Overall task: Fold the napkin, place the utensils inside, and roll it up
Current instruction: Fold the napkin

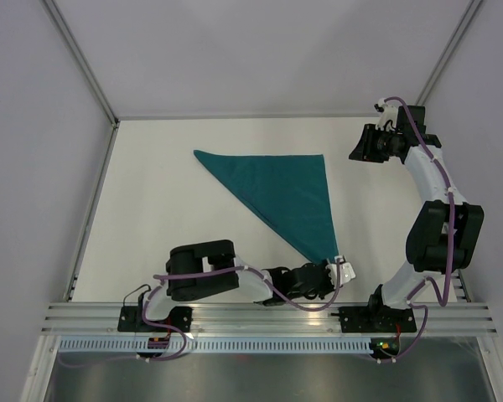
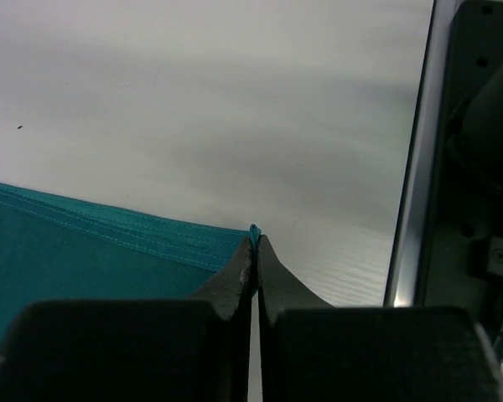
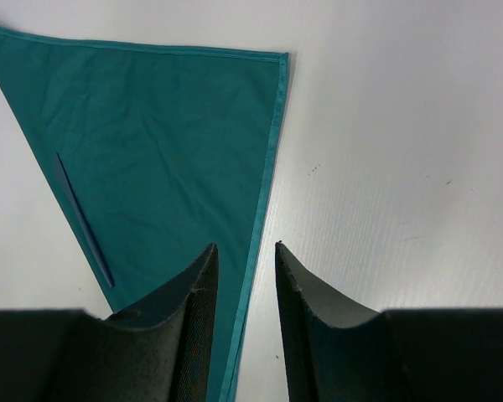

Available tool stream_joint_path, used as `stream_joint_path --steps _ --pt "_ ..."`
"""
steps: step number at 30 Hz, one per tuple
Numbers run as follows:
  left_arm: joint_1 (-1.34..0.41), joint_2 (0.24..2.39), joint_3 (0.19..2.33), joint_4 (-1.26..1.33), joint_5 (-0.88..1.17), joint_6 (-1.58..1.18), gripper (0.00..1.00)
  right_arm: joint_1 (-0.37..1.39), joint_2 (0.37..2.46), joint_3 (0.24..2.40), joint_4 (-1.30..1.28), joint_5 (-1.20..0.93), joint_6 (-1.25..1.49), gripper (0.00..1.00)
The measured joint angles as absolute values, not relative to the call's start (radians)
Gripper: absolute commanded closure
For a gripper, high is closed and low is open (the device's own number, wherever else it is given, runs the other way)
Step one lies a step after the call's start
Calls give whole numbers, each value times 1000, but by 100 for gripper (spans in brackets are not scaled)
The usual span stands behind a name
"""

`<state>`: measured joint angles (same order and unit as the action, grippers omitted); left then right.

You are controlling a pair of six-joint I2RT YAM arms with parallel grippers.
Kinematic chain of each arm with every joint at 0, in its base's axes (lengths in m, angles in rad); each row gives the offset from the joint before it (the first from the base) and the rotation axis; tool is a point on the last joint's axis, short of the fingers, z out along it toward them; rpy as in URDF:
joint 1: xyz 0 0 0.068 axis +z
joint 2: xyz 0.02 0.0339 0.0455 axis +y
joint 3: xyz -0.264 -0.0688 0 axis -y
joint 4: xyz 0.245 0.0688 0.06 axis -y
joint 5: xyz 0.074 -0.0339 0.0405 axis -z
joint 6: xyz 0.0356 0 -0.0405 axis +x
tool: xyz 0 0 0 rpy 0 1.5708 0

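Napkin (image 1: 281,193) lay as a triangle on table (image 1: 151,209); left gripper (image 2: 254,240) pinched its 5 o'clock corner; right gripper (image 3: 245,247) at 2 o'clock, jaws slightly spread above napkin's edge.

Overall light: bright, soft and even from above; the white table (image 1: 151,218) shows no hot spots.
Shadows: faint and short, only a thin dark edge beneath the arms along the table's near edge.
Left wrist view: the left gripper (image 2: 255,244) is near-black and soft, and the table behind it fades into a grey, smeared gradient.
Right wrist view: sharp on the napkin (image 3: 168,134), creases and hem legible. The right gripper (image 3: 245,251) is dark and slightly blurred.
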<state>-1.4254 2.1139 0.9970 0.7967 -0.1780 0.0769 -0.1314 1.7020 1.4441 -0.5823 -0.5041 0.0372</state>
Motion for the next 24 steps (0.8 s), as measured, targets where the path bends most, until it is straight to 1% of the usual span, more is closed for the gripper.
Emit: stream_joint_path --steps 6,12,24 --pt "-1359 2038 974 811 -121 -118 98 -131 1702 1444 -582 -504 37 61" --pt "-1229 1943 929 840 -92 -286 98 -131 1702 1444 -582 -504 37 61" --pt "-975 1802 803 823 -102 -507 98 -131 1702 1444 -583 -504 38 61"
